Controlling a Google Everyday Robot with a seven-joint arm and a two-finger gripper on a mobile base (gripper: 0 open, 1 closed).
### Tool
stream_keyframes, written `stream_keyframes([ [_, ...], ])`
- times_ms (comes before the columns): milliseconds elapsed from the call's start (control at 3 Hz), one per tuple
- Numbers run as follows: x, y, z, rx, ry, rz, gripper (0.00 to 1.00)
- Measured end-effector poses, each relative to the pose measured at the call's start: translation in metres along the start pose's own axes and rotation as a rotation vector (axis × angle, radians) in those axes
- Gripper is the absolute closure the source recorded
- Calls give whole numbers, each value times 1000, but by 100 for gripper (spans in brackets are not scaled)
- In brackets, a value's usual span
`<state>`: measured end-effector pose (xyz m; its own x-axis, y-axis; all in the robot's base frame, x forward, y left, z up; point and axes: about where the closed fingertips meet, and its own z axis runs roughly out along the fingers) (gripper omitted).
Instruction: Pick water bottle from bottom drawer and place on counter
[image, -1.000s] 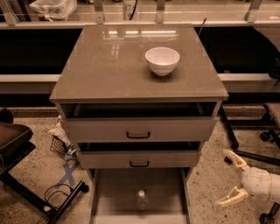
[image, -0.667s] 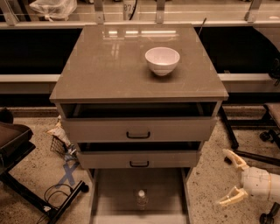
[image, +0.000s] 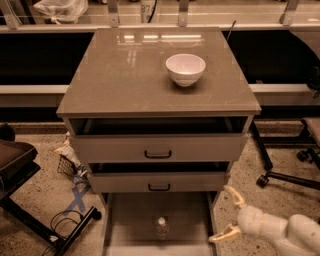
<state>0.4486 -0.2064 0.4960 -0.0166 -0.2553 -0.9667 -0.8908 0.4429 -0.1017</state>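
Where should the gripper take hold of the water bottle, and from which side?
Grip the water bottle round its body below the cap, likely from above right: it stands upright in the bottom drawer, and the open gripper sits to its right.

Cream-white gripper (image: 218, 214) lower right, curved tan-tipped fingers (image: 235, 196), segmented arm (image: 295, 232)

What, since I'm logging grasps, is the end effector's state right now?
End effector: open, holding nothing, low right of the drawer, apart from the bottle.

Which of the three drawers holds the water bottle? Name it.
The bottom drawer, pulled out furthest: the water bottle stands on its floor. The gripper, fingers open, hovers to its right.
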Motion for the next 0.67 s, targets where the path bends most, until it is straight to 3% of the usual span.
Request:
stream_keyframes([
  [333, 40, 14, 43, 6, -43, 14, 0],
  [667, 81, 43, 92, -29, -75, 19, 0],
])
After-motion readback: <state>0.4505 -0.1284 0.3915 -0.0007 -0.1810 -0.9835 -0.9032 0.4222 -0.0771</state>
